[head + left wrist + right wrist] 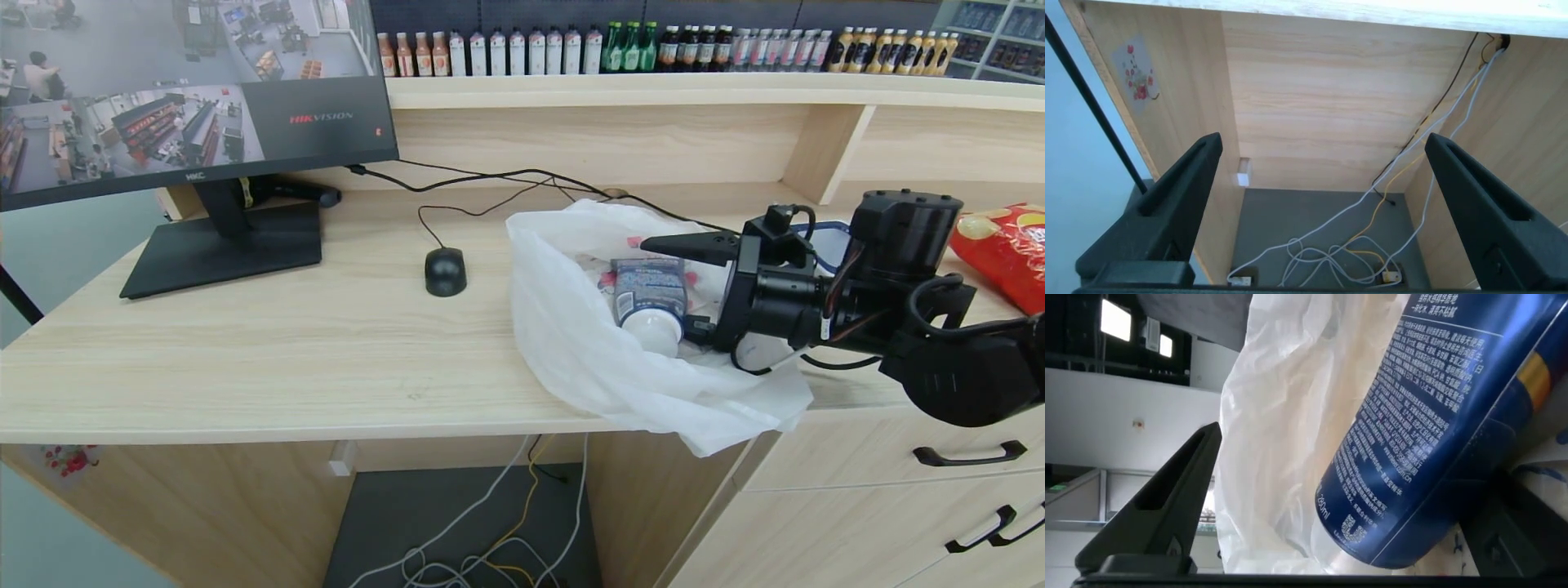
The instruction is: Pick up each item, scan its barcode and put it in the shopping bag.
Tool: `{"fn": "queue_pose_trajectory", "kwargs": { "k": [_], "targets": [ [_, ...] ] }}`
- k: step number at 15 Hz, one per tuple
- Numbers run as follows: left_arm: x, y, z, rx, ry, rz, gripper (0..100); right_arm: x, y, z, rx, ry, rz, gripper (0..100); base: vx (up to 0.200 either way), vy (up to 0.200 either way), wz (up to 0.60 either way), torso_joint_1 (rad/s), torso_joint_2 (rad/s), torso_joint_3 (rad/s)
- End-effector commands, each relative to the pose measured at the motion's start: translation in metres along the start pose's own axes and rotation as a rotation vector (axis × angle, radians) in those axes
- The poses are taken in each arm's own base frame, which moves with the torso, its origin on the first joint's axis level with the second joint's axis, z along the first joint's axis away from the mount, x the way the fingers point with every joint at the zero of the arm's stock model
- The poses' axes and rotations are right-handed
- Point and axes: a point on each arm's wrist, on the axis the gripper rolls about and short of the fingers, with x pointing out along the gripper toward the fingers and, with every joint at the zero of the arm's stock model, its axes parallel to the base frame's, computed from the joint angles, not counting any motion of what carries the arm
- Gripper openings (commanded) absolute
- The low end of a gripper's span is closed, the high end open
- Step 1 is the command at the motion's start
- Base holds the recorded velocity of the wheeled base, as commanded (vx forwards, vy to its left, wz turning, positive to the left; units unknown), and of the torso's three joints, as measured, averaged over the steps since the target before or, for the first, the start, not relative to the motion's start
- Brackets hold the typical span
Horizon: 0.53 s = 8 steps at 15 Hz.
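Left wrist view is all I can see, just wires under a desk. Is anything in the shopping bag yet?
Observer: Yes, a blue bottle lies in the white shopping bag on the counter.
Operator: Is the other hand squeezing it?
Observer: No, the right gripper is open, its fingers spread either side of the bottle.
Operator: Anything left to scan?
Observer: A red snack packet lies on the counter to the right of the bag.

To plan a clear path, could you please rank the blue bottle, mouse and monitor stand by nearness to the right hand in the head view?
1. blue bottle, inside the shopping bag, at the open right hand.
2. mouse, mid-counter, left of the bag.
3. monitor stand, far left.
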Motion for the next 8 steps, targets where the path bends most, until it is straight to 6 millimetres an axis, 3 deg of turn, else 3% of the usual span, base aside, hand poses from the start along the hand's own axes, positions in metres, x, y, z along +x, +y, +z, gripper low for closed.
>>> {"fn": "queue_pose_trajectory", "kwargs": {
  "k": [1,8],
  "targets": [
    [0.0,0.0,0.0,0.0,0.0,0.0,100,-0.002,0.004,-0.001,-0.006,-0.002,0.005,100,0.0,0.0,0.0,0.0,0.0,0.0],
    [0.0,0.0,0.0,0.0,0.0,0.001,100,-0.025,0.03,-0.006,-0.055,-0.044,0.035,100,0.0,0.0,0.0,0.0,0.0,0.0]
  ]
}}
